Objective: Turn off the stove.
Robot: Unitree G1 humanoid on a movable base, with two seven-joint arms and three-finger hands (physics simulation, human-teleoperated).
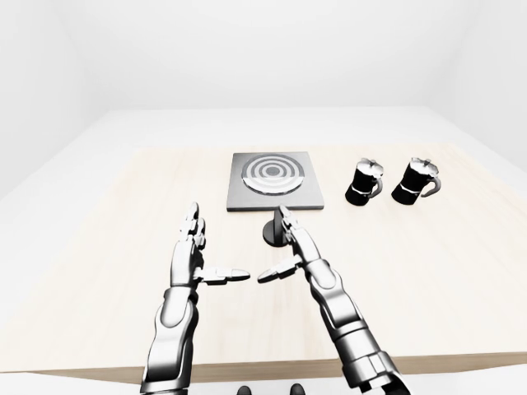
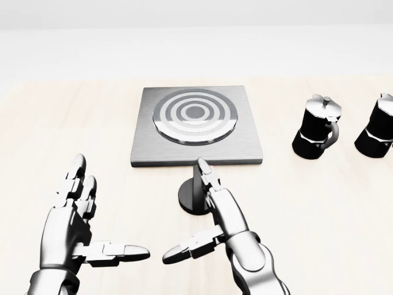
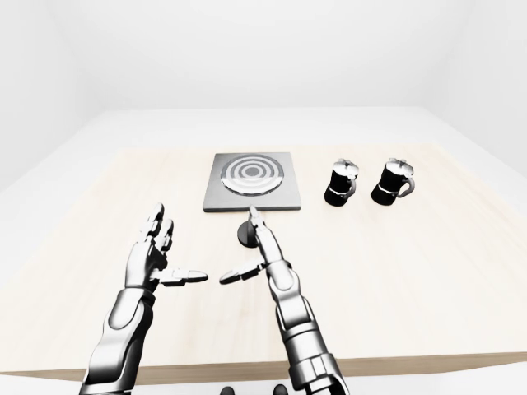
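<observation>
Stove knob (image 2: 191,195) behind right hand (image 2: 221,212)

We count one stove (image 2: 196,126), a square metal plate carrying a single round burner (image 2: 194,115) of concentric rings. We count one dark round knob (image 2: 192,196) on the surface (image 2: 319,215). We count two black moka pots: the first moka pot (image 2: 316,127) and the second moka pot (image 2: 377,126). We count two robot hands, the left hand (image 2: 73,224) and the right hand (image 2: 221,224), each with five fingers (image 2: 78,172).
</observation>
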